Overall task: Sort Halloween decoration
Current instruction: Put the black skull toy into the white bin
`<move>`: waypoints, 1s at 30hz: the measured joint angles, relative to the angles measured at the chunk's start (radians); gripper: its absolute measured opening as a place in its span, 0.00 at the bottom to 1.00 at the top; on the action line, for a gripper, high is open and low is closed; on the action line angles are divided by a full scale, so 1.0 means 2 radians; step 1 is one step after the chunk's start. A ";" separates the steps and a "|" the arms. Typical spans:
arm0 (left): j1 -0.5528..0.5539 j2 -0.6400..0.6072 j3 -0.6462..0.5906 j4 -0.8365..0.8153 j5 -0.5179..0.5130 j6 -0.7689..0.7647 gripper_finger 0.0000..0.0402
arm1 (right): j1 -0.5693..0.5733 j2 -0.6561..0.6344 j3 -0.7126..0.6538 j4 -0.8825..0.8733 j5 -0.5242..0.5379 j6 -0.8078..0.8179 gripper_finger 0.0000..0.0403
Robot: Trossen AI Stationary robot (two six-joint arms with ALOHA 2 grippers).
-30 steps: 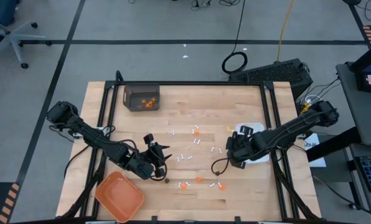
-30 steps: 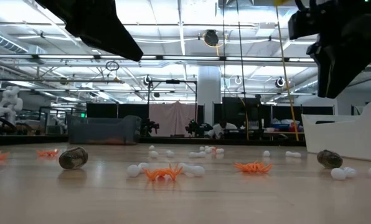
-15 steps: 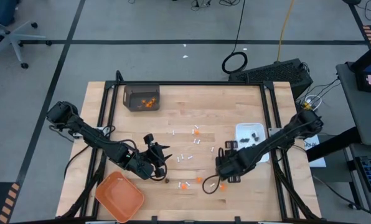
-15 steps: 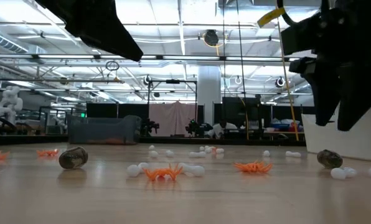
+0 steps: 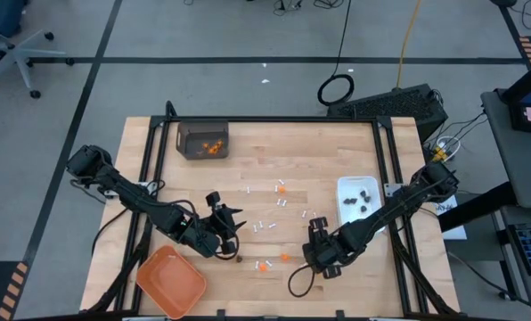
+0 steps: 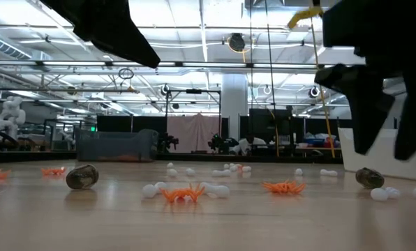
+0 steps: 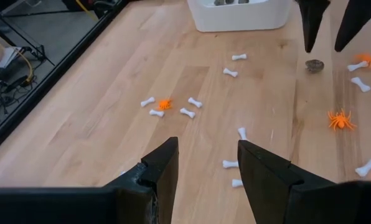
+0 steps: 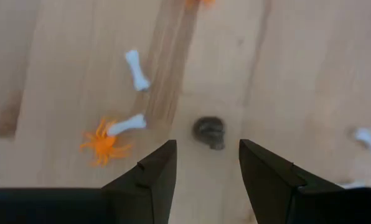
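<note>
The Halloween decoration lies loose on the wooden table (image 5: 337, 143): white bone sticks (image 5: 267, 225), orange spiders (image 5: 264, 265) and dark bits (image 5: 240, 259). My right gripper (image 5: 316, 234) hangs open, pointing steeply down, right over one dark bit (image 8: 208, 132) that lies on the wood. Its fingers (image 6: 365, 118) stand above that bit (image 6: 369, 178) without touching it. An orange spider (image 8: 101, 146) and two bones (image 8: 136, 68) lie beside it. My left gripper (image 5: 223, 223) waits open over the near left of the table, with nothing between its fingers (image 7: 164, 168).
A white rectangular dish (image 5: 347, 189) with dark bits stands at the right edge. At the far left stands a dark bin (image 5: 203, 141) with orange bits in it. An orange tray (image 5: 170, 281) sits at the near left corner. A black cable loop (image 5: 297, 283) hangs below my right arm.
My right gripper has left the white dish, gone toward the table's near edge and left, and sunk closer to the wood. It has tipped to point more steeply down and rolled. It now hangs over a dark bit, still open.
</note>
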 joint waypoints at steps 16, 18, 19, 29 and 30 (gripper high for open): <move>0.002 0.000 0.000 0.000 0.000 0.001 0.41 | -0.008 0.032 -0.001 0.027 -0.008 -0.021 0.39; 0.002 0.000 0.000 0.000 0.000 0.001 0.41 | -0.008 0.039 -0.001 0.030 -0.019 -0.023 0.39; 0.002 0.000 0.000 0.000 0.000 0.001 0.41 | -0.008 0.043 -0.001 0.031 -0.019 -0.023 0.39; 0.002 0.000 0.000 0.001 0.000 0.001 0.41 | -0.011 0.058 0.001 0.025 -0.020 -0.023 0.29; 0.002 0.000 0.000 0.000 0.000 0.001 0.41 | -0.011 0.056 0.000 0.025 -0.020 -0.023 0.26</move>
